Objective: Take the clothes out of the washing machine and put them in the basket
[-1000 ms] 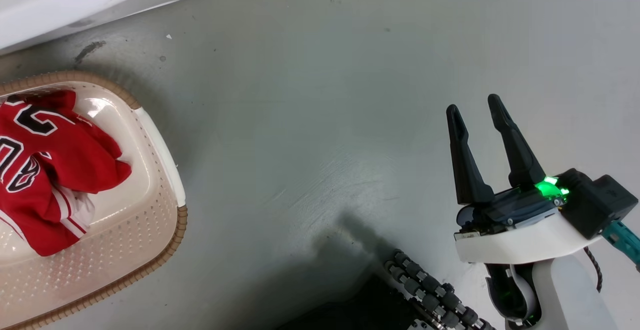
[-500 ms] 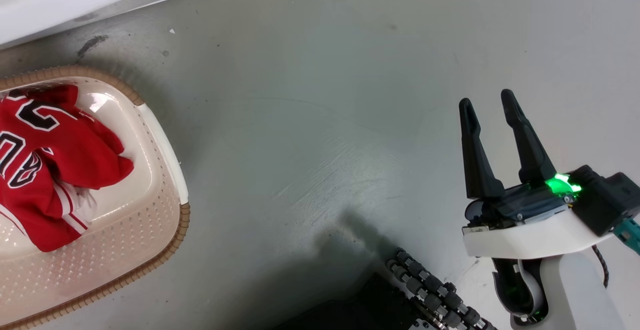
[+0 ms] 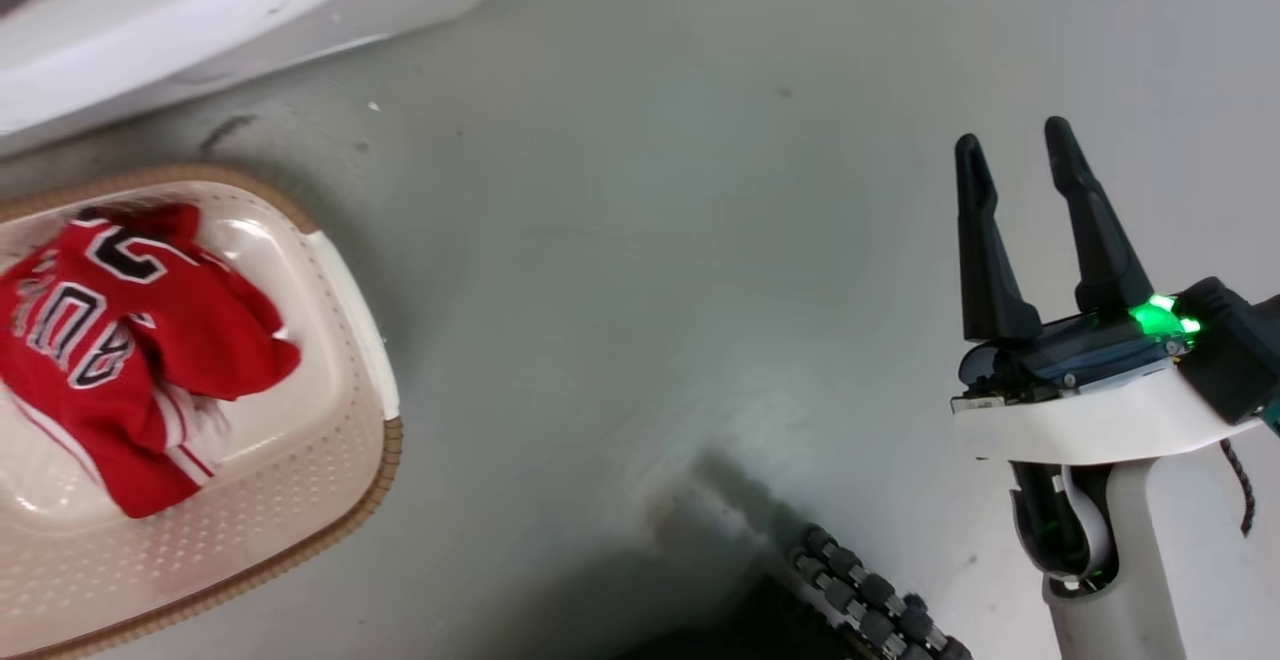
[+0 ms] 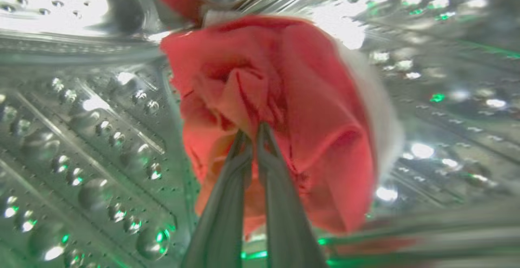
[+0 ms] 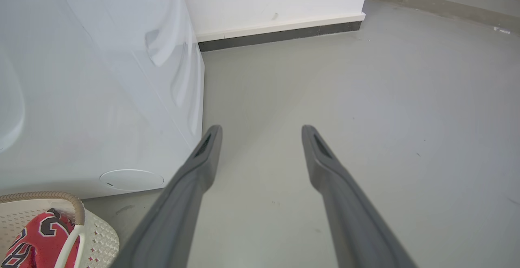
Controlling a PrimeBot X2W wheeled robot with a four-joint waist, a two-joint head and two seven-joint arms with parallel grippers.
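Since a second ago my head camera has swung and my right gripper (image 3: 1013, 135) has risen, fingers spread wide, holding nothing; my left gripper (image 4: 254, 130) pinches a red garment (image 4: 292, 97) inside the drum (image 4: 81, 138), the bunch blurred, hanging lengthwise beyond my fingers; the jersey (image 3: 130, 350) lies crumpled in the basket (image 3: 385, 450), which is cut off at the left edge.

Left claw (image 4: 254, 130) pinched tight, right claw (image 3: 1013, 135) splayed.

Grey floor (image 3: 640, 240) bears the basket (image 3: 300, 480) beside the washing machine (image 3: 200, 10).
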